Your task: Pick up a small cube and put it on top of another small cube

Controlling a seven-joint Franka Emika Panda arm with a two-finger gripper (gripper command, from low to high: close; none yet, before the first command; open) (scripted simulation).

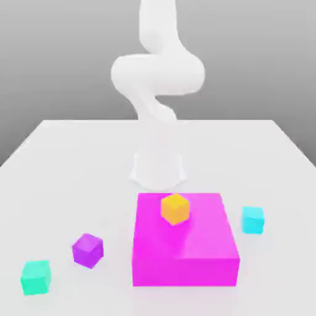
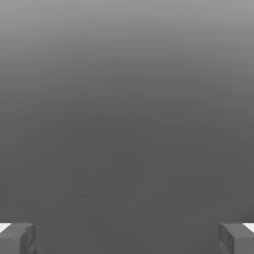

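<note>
Grey, evenly shaded backdrop behind a flat white matte tabletop (image 1: 74, 160) that takes up the lower part of the exterior view. White robot arm (image 1: 157, 74): smooth, rounded links, curling upward from a base (image 1: 158, 168) at mid-table. Big magenta rectangular block (image 1: 185, 250): low and glossy, lying on the table just in front of the base. Small orange-yellow matte cube (image 1: 175, 208): resting on the block's top face, near its far edge, turned corner-on to the camera. Small purple cube (image 1: 87, 250): on the table, toward the exterior view's left of the block and apart from it. Small teal-green matte cube (image 1: 36, 277): on the table at the near corner on the exterior view's left, further left than the purple cube, well apart from the block. Small cyan-blue cube (image 1: 252, 220): on the table, just beside the block on the exterior view's right. Gripper (image 2: 127, 239): two grey fingertips (image 2: 17, 238) at opposite edges of the hand view, jaws spread wide, nothing between them but grey backdrop.
</note>
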